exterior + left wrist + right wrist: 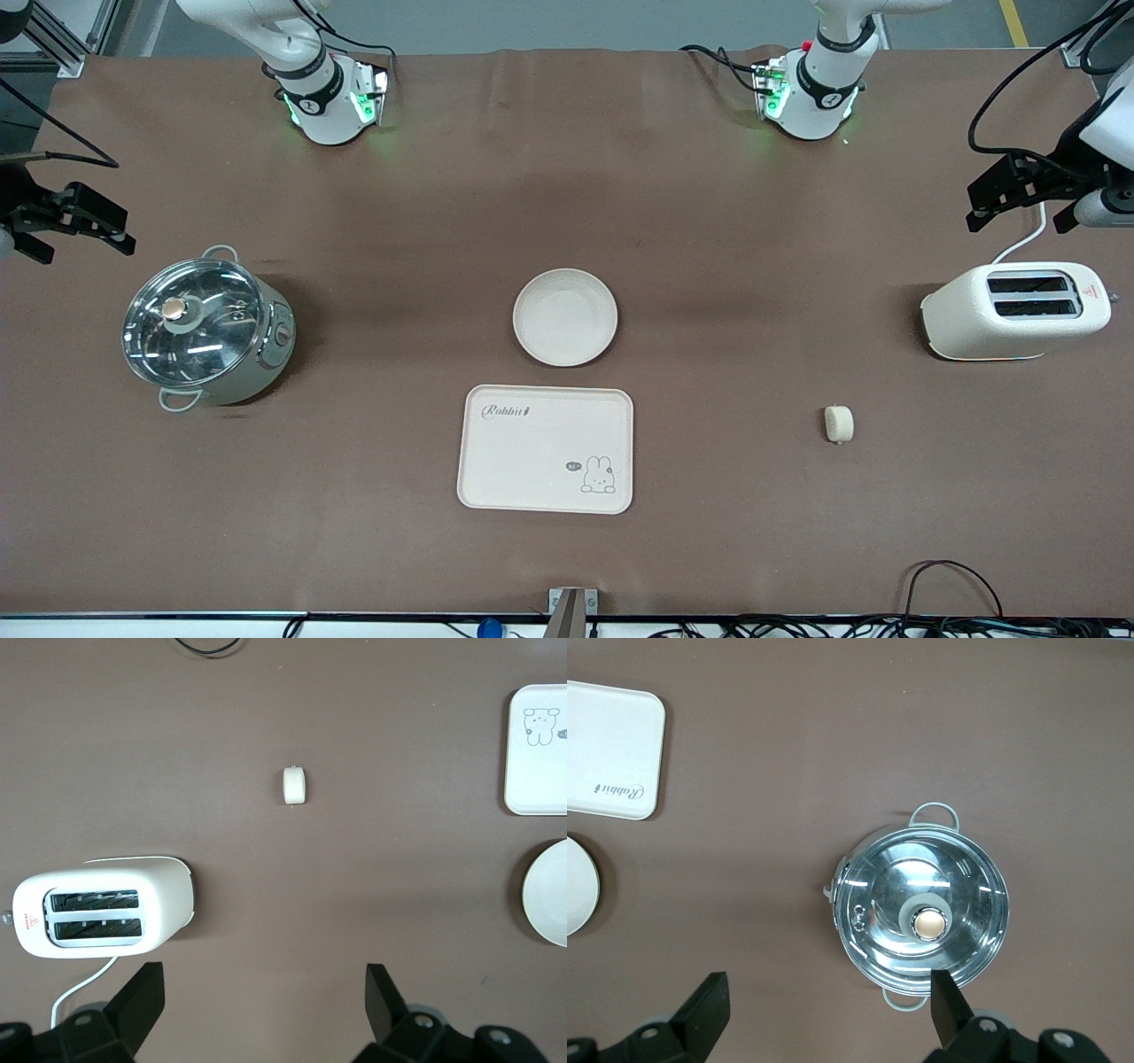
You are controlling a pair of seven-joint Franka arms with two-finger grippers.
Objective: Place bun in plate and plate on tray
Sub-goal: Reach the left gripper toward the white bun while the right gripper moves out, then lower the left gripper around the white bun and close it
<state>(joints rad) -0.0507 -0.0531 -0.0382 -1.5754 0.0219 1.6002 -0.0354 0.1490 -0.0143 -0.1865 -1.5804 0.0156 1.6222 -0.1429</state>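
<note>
The bun (838, 424) lies on the table toward the left arm's end, nearer to the front camera than the toaster; it also shows in the left wrist view (295, 785). The round plate (565, 316) sits empty mid-table, just farther from the camera than the empty Rabbit tray (532, 461). My left gripper (1019, 217) hangs open and empty over the table beside the toaster (264, 1001). My right gripper (80, 246) hangs open and empty over the table beside the pot (830, 1005). The left wrist view catches the tray's edge (538, 749) and the plate's edge (549, 895).
A cream toaster (1014, 310) with its white cord stands at the left arm's end. A steel pot with a glass lid (205, 328) stands at the right arm's end. Cables lie along the table's front edge (948, 576).
</note>
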